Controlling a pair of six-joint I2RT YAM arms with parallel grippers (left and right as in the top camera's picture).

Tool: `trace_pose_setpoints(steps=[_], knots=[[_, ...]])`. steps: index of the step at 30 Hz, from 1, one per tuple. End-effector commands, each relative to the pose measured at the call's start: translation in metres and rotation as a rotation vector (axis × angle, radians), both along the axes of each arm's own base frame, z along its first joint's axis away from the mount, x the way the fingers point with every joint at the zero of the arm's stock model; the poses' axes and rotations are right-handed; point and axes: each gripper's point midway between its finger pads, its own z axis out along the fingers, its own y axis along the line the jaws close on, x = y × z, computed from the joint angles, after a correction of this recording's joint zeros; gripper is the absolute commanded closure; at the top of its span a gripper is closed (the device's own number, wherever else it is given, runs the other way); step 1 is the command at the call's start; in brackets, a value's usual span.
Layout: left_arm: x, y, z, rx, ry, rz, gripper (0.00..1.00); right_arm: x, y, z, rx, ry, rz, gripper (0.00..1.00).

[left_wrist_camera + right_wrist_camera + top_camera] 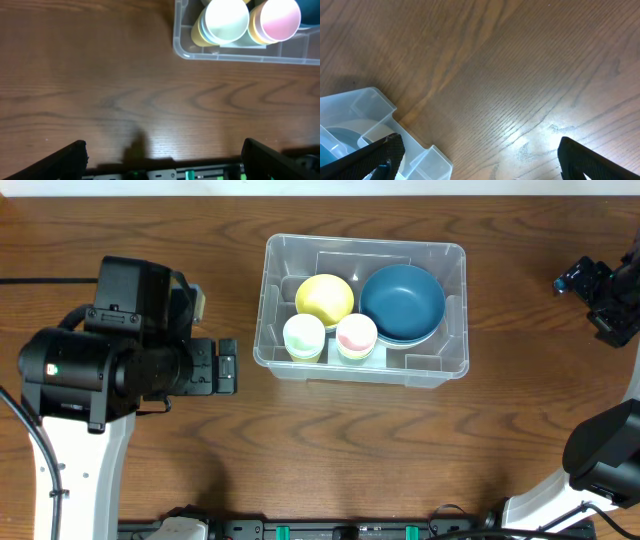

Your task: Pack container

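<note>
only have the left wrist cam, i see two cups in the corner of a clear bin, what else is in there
observer: Behind the green-tinted cup and the pink cup, the container holds a yellow bowl and a bigger blue bowl.
operator: where's the right gripper
observer: The right gripper hangs over bare table beside a corner of the container, jaws open, holding nothing.
operator: how does my left one sit to the bin
observer: From overhead, the left gripper is just off the container's left wall, not touching it.
</note>
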Motion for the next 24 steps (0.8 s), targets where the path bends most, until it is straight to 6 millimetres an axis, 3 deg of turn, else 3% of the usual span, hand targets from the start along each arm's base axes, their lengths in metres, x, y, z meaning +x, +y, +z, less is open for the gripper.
trace_pose_setpoints(steps=[1,9,14,19,24], knots=[[-0.001,0.009,0.010,0.029,-0.056,0.010,0.02,-0.001,0.000,0.002,-0.001,-0.003,-0.012,0.01],[-0.007,0.032,0.060,0.005,-0.474,0.088,0.02,-0.001,0.000,0.002,-0.001,-0.003,-0.012,0.01],[-0.008,0.044,0.077,0.001,-0.784,0.141,0.02,-0.001,0.000,0.002,-0.001,-0.003,-0.012,0.01],[-0.002,0.046,0.074,-0.016,-1.055,0.150,0.02,-0.001,-0.001,0.002,-0.001,-0.003,-0.013,0.01],[0.007,0.041,0.037,-0.044,-1.222,0.124,0.02,-0.001,0.000,0.002,-0.001,-0.004,-0.012,0.01]])
